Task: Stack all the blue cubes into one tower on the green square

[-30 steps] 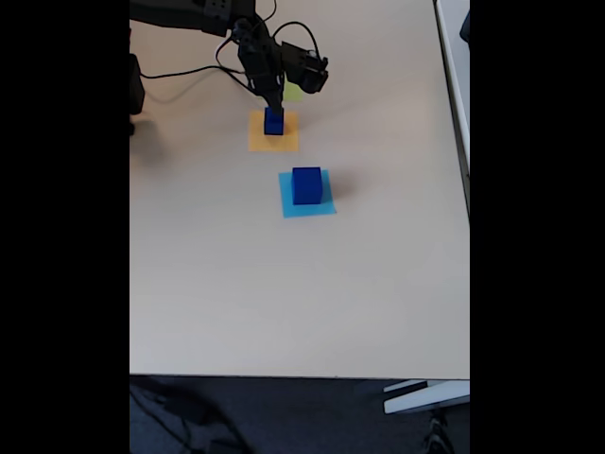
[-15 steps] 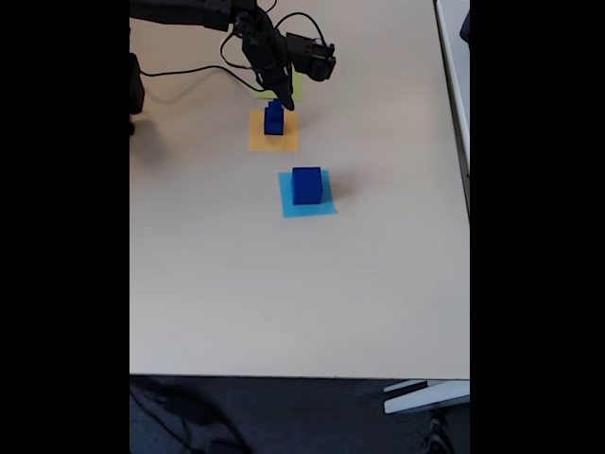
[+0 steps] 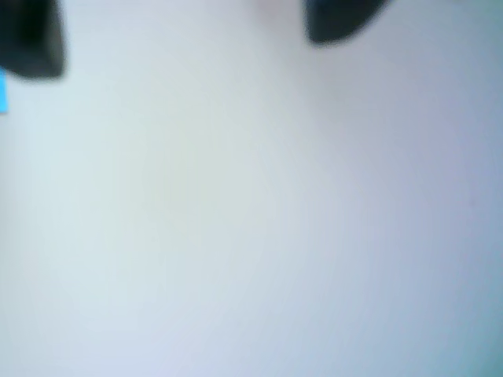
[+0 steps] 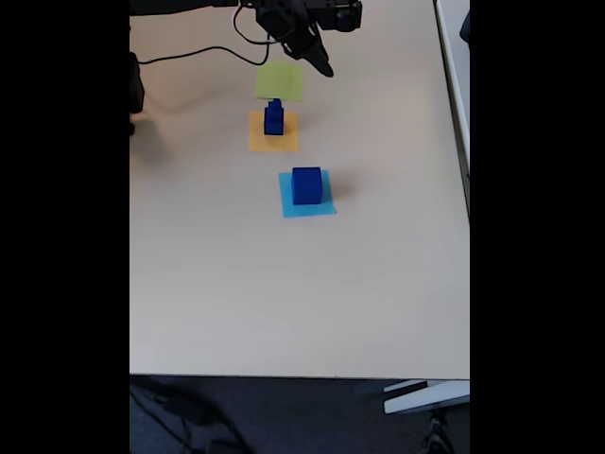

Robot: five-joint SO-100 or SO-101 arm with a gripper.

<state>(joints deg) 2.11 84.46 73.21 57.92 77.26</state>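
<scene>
In the fixed view a small blue cube [image 4: 274,104] sits on top of a middle-sized blue cube [image 4: 274,122] on the orange square [image 4: 257,140]. The largest blue cube [image 4: 306,184] stands on the light blue square [image 4: 315,208]. The green square [image 4: 280,81] lies bare just behind the orange one. My gripper [image 4: 319,62] hangs to the right of the green square, apart from every cube. In the wrist view its two dark fingertips [image 3: 31,43] stand wide apart at the top, gripper [image 3: 185,35] open with only blurred table between them.
The arm [image 4: 189,8] and its black cable [image 4: 189,55] run along the table's far edge. A dark object [image 4: 136,90] sits at the left edge. The beige table [image 4: 284,293] stretches toward the near edge. A light blue sliver [image 3: 2,90] shows at the wrist view's left border.
The gripper let go of the small cube on the orange-square stack, rose and swung back and to the right. The green square, earlier hidden by the arm, now shows.
</scene>
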